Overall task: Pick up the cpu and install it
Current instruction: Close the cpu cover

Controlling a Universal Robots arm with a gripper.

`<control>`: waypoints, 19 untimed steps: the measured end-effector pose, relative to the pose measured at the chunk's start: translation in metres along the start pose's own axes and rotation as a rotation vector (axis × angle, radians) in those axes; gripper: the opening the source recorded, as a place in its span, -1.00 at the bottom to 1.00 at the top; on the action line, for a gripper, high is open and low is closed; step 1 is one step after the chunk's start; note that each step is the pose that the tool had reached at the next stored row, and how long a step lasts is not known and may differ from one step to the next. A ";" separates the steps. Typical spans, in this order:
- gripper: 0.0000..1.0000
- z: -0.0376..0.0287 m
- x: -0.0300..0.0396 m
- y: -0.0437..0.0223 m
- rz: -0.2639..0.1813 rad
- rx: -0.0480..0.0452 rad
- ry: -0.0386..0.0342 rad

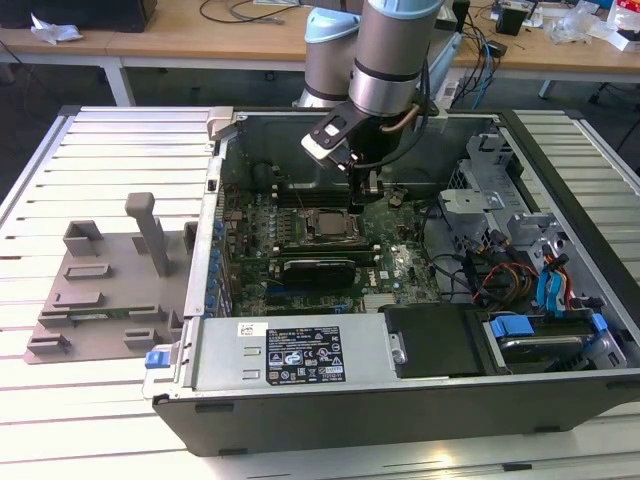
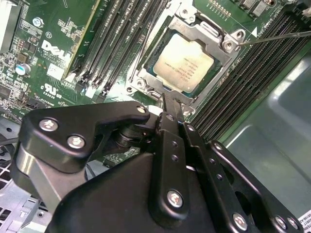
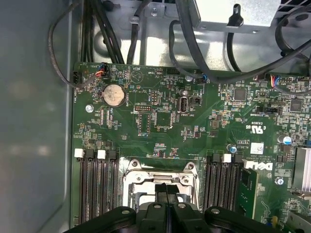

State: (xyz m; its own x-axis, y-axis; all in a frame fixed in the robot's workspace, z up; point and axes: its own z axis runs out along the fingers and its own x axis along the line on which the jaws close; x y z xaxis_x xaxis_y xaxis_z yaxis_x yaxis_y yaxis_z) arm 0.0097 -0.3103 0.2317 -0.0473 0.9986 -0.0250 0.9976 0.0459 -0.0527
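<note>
Here the tool [image 2: 170,108], closed together on nothing, is hanging by the socket [image 2: 146,73] holding the seated cpu [image 2: 183,62], so I am judging slow, level moves safest.

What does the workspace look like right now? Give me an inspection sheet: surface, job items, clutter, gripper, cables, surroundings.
Surface: slatted table carrying an open computer case.
Job's things: chip lies inside its socket on the green board.
Clutter: grey holder beside the case, on the exterior view's left.
Gripper: gripper shut, empty, close over the socket's edge.
Cables: black cables along the board's edge; coloured wires by the drive bays.
Surroundings: wooden desks behind.
</note>
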 end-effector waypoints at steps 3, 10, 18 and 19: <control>-0.79 0.0010 0.0000 -0.0001 0.000 0.0000 0.0000; -0.79 0.0041 0.0002 -0.0021 0.000 0.0000 0.0000; -0.79 0.0084 0.0007 -0.0112 0.000 0.0000 0.0000; -0.79 0.0088 0.0008 -0.0126 0.000 0.0000 0.0000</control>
State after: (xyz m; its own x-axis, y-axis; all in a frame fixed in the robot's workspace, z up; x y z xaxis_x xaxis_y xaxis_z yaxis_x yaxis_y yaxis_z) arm -0.0033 -0.3103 0.2235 -0.0472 0.9986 -0.0250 0.9976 0.0458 -0.0527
